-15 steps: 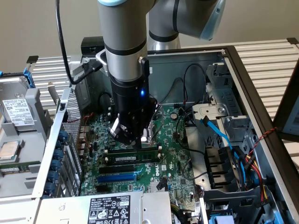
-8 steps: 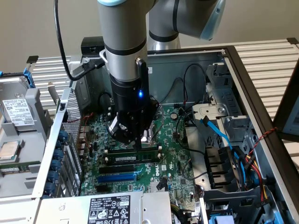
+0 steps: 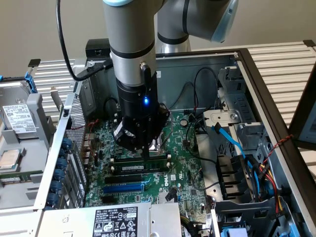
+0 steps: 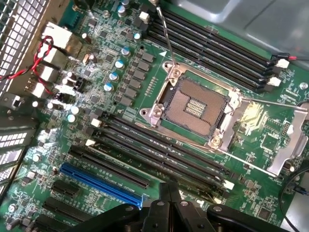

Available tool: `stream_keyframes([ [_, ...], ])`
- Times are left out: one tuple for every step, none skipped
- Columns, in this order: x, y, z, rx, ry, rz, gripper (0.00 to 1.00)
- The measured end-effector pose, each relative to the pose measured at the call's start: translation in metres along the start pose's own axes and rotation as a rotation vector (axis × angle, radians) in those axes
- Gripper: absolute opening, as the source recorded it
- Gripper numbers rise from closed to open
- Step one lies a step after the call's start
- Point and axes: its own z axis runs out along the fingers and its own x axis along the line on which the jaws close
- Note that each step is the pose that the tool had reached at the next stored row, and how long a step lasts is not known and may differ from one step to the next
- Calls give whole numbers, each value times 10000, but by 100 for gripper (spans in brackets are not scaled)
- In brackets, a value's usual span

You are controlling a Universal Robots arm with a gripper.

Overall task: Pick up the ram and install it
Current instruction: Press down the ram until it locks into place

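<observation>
The ram (image 3: 140, 168), a long thin stick with a small white label, stands on edge among the black memory slots (image 3: 129, 178) of the motherboard. My gripper (image 3: 147, 152) hangs just above and behind it, fingers pointing down at the board. In the wrist view the gripper (image 4: 169, 189) is shut, its dark fingers pressed together with nothing between them. The fingertips hover over the near rows of memory slots (image 4: 159, 154), beside the empty processor socket (image 4: 195, 108).
The open computer case has a metal wall (image 3: 74, 133) on the exterior view's left. A drive cage with blue and black cables (image 3: 242, 163) stands on the exterior view's right. A blue expansion slot (image 3: 123, 188) lies in front of the memory slots. The power supply (image 3: 118, 219) sits nearest the camera.
</observation>
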Motion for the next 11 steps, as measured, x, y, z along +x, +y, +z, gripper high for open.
stream_keyframes([
  [0,0,0,6,0,166,10],
  [0,0,0,14,0,339,10],
  [0,0,1,20,-1,519,10],
  [0,0,1,27,-1,686,10],
  [0,0,1,34,-2,856,10],
  [0,0,2,40,-2,1023,10],
  [0,0,2,48,-3,1198,10],
  [0,0,2,55,-3,1370,10],
  [0,0,2,61,-3,1538,10],
  [0,0,2,68,-4,1712,10],
  [0,0,3,75,-5,1880,10],
])
